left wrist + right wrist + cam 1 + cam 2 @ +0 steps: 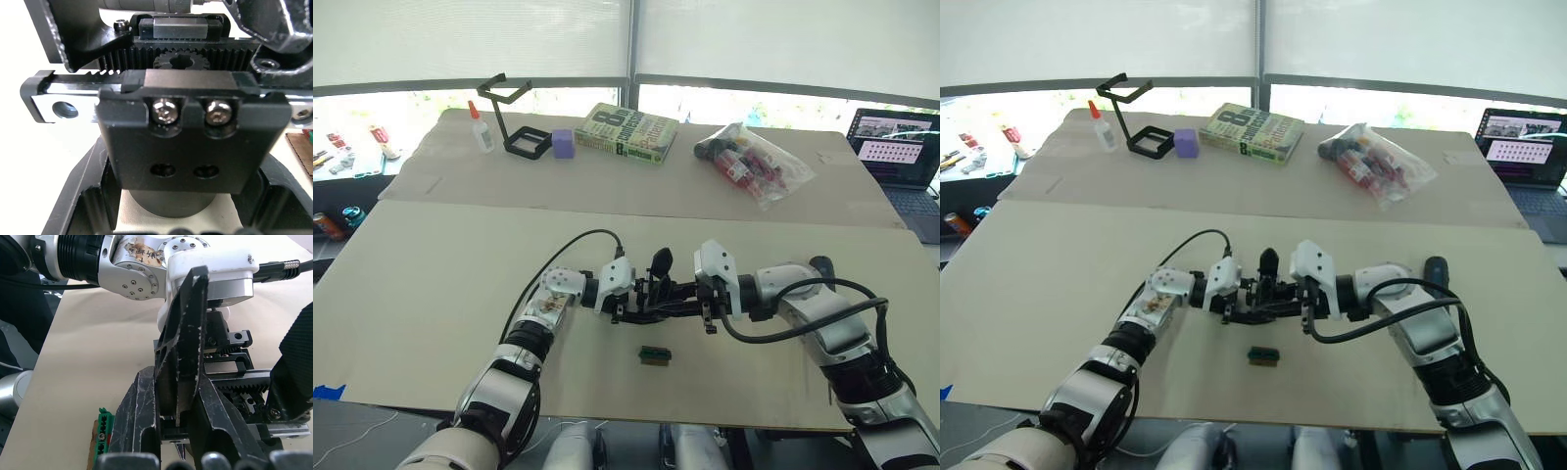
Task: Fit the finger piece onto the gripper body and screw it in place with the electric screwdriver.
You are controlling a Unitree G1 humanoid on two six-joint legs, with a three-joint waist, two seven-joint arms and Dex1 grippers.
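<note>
Black gripper body (658,294), finger upright, held above the table, screwdriver (1436,267) behind

Bright room, two pale tables, shaded windows behind.
Near table (431,294) wide, beige, bare surface; far table (636,186) butts against it at 12 o'clock. On the far table: glue bottle (481,128) and wire stand (514,116) at 11, purple block (563,144) beside the stand, book (627,133) at 12, plastic bag (754,162) of bits at 1. Laptop (901,149) open at 2, off the table edge. White roller blinds (470,39) cover the windows, daylight strip under them. Side bench with small clutter (342,147) at 10. Blue tape (328,392) at 8.
</note>
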